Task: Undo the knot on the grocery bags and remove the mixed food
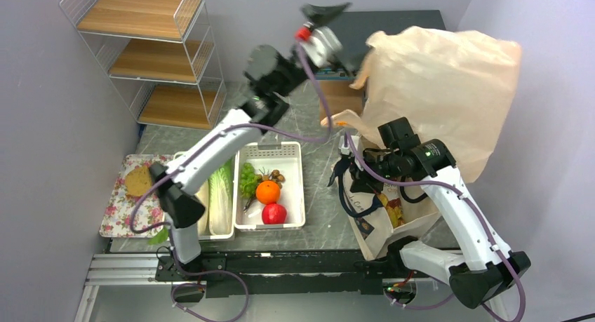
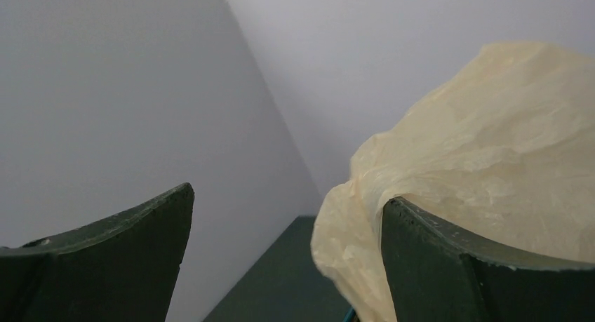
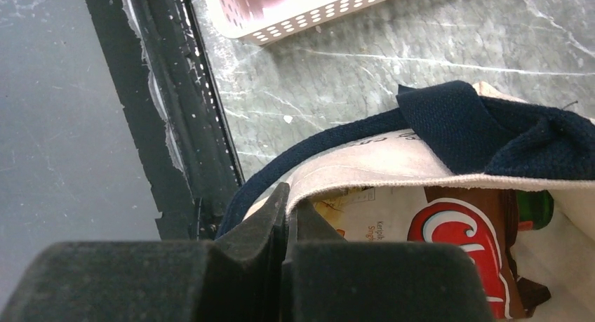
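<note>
The peach-beige plastic bag (image 1: 438,83) billows high at the back right; no knot shows on it. My left gripper (image 1: 335,13) is raised beside it and open, and the film (image 2: 491,153) lies over one finger (image 2: 484,280) with nothing between the jaws. My right gripper (image 3: 289,208) is shut on the rim of the cream canvas tote (image 1: 393,220). Inside the tote are a red snack packet (image 3: 463,245) and a green bottle (image 3: 537,208). An orange (image 1: 267,191), apple (image 1: 273,213), grapes (image 1: 247,178) and cabbage (image 1: 222,196) lie in white baskets (image 1: 295,161).
A floral tray (image 1: 116,220) at the left holds a bread slice (image 1: 137,182). A wire shelf rack (image 1: 151,48) stands at the back left. The tote's navy strap (image 3: 477,125) hangs outside its rim. The table's black front rail (image 3: 175,111) runs beside my right gripper.
</note>
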Action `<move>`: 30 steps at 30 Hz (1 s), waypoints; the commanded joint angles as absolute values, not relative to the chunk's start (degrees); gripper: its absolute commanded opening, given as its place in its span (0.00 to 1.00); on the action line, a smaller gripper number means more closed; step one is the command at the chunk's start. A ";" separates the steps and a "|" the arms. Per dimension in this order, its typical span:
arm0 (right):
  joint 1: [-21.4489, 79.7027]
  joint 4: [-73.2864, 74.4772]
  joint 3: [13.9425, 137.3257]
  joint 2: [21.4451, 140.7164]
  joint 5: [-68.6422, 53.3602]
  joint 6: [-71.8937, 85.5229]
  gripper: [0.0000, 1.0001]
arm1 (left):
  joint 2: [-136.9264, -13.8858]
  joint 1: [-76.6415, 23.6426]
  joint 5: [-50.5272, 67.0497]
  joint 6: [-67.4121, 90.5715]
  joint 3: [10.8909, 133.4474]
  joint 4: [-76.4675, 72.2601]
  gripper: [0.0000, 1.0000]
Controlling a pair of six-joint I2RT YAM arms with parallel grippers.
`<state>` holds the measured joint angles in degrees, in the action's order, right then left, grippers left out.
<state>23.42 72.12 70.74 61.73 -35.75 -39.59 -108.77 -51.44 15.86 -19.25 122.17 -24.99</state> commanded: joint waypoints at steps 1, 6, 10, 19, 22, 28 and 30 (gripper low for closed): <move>23.79 71.29 72.04 59.68 -33.75 -37.28 0.00 | -95.26 -41.52 19.32 -7.83 112.86 -18.91 0.99; 23.82 67.43 71.79 58.49 -32.42 -35.42 0.00 | -84.75 -37.63 28.86 -7.20 99.22 -13.55 0.99; 23.82 65.23 71.21 58.12 -31.66 -34.75 0.00 | -82.24 -38.78 39.96 -14.62 95.77 -3.55 0.97; 23.81 62.73 71.17 57.21 -32.01 -33.74 0.02 | -83.18 -41.73 42.02 -20.23 97.26 7.40 0.53; 23.81 62.02 71.55 56.54 -31.55 -32.62 0.23 | -83.40 -41.56 34.11 -19.02 97.61 5.53 0.07; 23.77 60.35 74.42 54.72 -28.54 -27.44 0.76 | -81.03 -41.09 26.42 -17.86 93.67 -3.85 0.00; 23.81 59.26 76.11 54.24 -27.71 -25.16 0.90 | -80.67 -41.08 24.82 -17.76 93.05 -4.55 0.00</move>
